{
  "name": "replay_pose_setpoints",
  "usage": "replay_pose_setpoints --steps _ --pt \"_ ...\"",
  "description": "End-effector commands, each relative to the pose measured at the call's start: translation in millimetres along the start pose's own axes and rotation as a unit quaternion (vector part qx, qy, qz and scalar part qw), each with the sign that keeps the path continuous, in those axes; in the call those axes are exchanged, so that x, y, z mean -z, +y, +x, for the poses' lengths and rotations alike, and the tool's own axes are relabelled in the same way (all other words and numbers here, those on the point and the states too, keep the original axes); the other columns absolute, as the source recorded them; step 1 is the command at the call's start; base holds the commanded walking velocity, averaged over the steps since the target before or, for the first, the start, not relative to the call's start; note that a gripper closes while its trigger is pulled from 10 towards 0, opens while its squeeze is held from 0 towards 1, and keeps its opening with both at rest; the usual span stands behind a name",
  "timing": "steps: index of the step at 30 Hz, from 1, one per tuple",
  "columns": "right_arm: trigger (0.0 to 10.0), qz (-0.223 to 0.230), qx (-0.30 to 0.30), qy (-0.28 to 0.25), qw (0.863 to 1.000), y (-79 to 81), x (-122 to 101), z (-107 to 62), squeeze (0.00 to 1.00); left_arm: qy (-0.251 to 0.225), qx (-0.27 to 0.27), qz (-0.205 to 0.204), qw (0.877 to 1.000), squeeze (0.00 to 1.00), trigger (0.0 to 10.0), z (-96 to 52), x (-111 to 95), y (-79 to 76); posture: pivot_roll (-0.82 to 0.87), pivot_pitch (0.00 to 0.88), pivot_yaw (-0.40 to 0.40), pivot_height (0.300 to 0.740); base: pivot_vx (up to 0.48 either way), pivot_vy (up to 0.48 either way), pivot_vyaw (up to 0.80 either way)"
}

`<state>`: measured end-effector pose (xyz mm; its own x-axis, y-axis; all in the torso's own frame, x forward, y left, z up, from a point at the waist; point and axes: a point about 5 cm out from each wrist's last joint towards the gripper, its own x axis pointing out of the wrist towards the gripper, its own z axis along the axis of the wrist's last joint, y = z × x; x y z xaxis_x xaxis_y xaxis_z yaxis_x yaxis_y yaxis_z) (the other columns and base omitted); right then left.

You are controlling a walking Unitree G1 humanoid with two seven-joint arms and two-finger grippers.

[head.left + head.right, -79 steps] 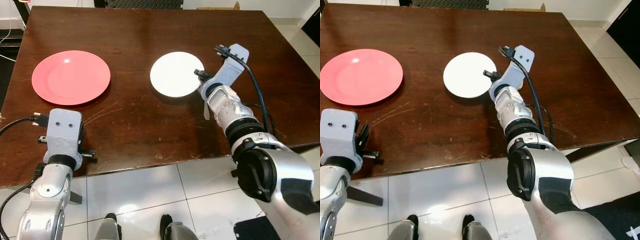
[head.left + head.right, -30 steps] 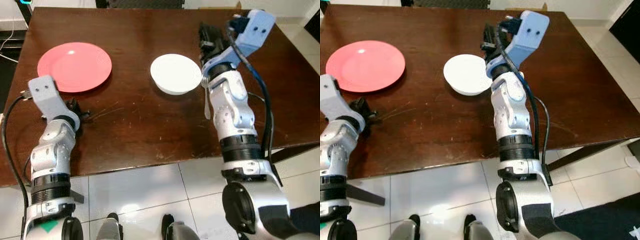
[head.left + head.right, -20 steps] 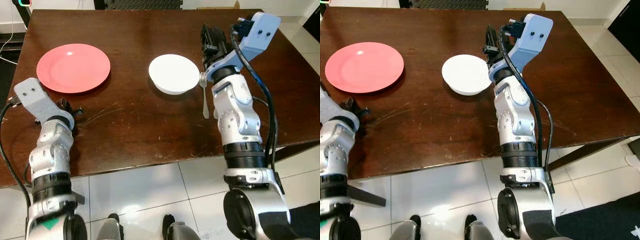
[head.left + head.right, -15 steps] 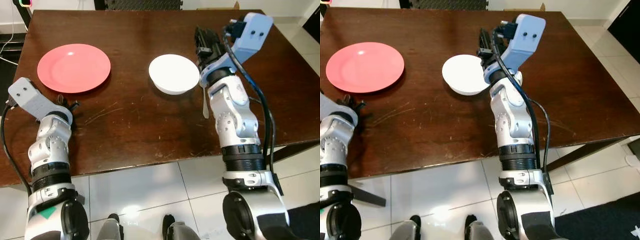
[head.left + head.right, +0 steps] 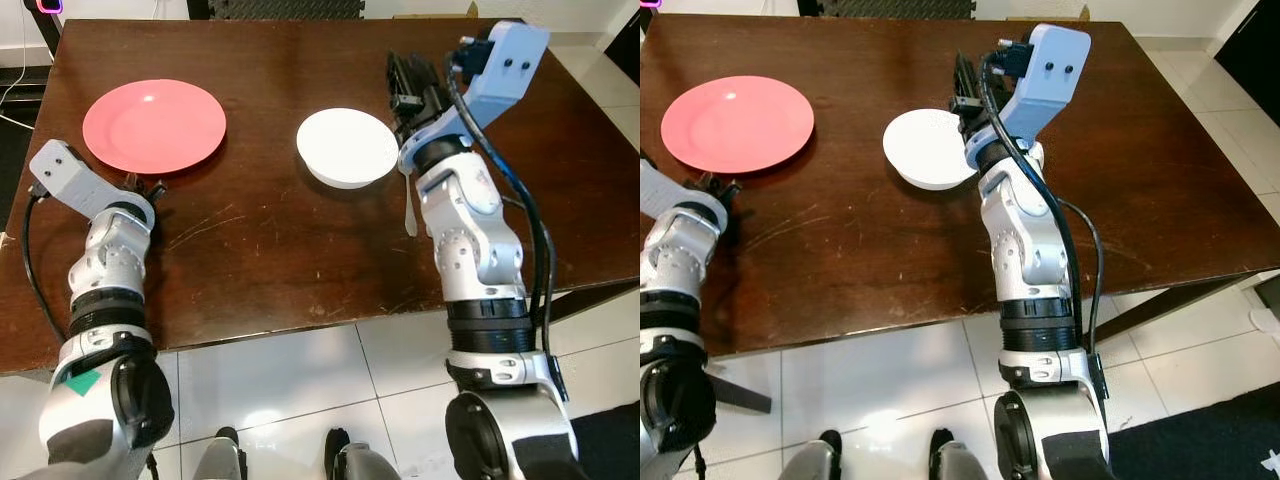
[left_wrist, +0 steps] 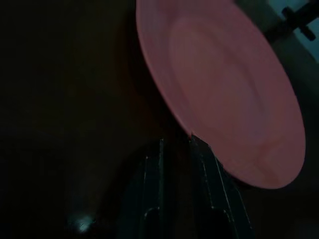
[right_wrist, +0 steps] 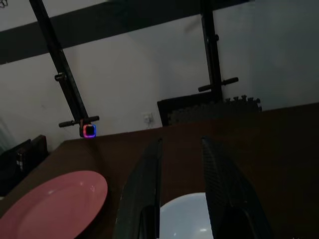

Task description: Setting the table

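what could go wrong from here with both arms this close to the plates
The left gripper has its fingertips right at the near rim of the pink plate; a push forward could slide the plate rather than grip it. The right gripper hangs open above the far right edge of the white plate, and the right arm crosses over the fork, so lowering it might knock the fork askew.

We are seeing the fork (image 5: 409, 208) beside the white bowl (image 5: 348, 146) only in part, its tines lying hidden under the right arm (image 5: 470, 225). The left gripper (image 5: 143, 188) near the pink plate (image 5: 155, 125) is showing small and dark, but we can tell that its fingers are set open, and the left wrist view is coming through very dim. The table (image 5: 260, 250) is getting cut off by the frame at its near corners.
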<state>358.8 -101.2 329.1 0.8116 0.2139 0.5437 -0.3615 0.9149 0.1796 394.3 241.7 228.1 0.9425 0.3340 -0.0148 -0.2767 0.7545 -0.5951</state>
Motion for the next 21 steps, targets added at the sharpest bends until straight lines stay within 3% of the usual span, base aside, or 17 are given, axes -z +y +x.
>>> replay_pose_setpoints --steps 1,2,3,7,8,9,10,11,14,17,21 --pt "10.0 0.004 0.002 0.002 1.000 -0.9 1 -3.5 0.00 -0.034 -0.002 0.040 0.999 0.00 2.2 -3.4 -6 -0.9 0.07 0.219 0.010 0.740 0.000 0.000 0.00" --pt "10.0 0.004 0.002 0.002 1.000 -0.8 0 -3.8 0.00 -0.042 0.000 0.044 0.998 0.00 2.2 -4.1 -8 -2.4 0.07 0.219 0.010 0.740 0.000 0.000 0.00" --pt "10.0 0.004 0.001 0.003 1.000 -0.6 0 -4.0 0.00 -0.044 0.003 0.043 0.998 0.00 0.0 -5.0 -8 -3.7 0.07 0.219 0.010 0.740 0.000 0.000 0.00" --pt "10.0 0.006 0.001 0.006 1.000 -0.3 1 -4.9 0.00 -0.067 0.021 0.060 0.996 0.00 0.0 -10.1 -13 -9.8 0.08 0.217 0.008 0.740 0.000 0.000 0.00" --pt "10.0 0.007 0.000 0.007 1.000 -0.1 2 -5.2 0.00 -0.086 0.046 0.117 0.988 0.00 0.0 -13.0 -15 -16.9 0.08 0.213 0.004 0.740 0.000 0.000 0.00" --pt "10.0 0.007 0.000 0.008 1.000 0.0 2 -5.3 0.00 -0.090 0.054 0.142 0.984 0.00 3.7 -13.4 -16 -19.2 0.08 0.213 0.004 0.740 0.000 0.000 0.00" --pt "10.0 0.007 0.000 0.008 1.000 0.0 2 -5.3 0.00 -0.090 0.054 0.142 0.984 0.00 3.7 -13.4 -16 -19.2 0.08 0.213 0.004 0.740 0.000 0.000 0.00" --pt "10.0 0.006 -0.002 0.007 1.000 0.7 1 -5.2 0.00 -0.082 0.059 0.187 0.977 0.00 10.0 -7.2 -19 -17.1 0.08 0.213 0.002 0.740 0.000 0.000 0.00" --pt "10.0 0.004 -0.004 0.006 1.000 1.7 0 -5.0 0.00 -0.067 0.057 0.213 0.973 0.00 10.0 -1.3 -22 -13.1 0.08 0.212 0.002 0.740 0.000 0.000 0.00" --pt "10.0 -0.010 -0.013 -0.001 1.000 5.1 -5 -8.7 0.00 -0.033 0.072 0.276 0.958 0.00 10.0 8.6 -29 -5.6 0.08 0.213 0.006 0.740 0.000 0.000 0.00" --pt "10.0 -0.024 -0.018 -0.005 1.000 5.5 -10 -15.1 0.00 0.003 0.064 0.315 0.947 0.00 10.0 14.4 -33 4.8 0.06 0.215 0.009 0.740 0.000 0.000 0.00"
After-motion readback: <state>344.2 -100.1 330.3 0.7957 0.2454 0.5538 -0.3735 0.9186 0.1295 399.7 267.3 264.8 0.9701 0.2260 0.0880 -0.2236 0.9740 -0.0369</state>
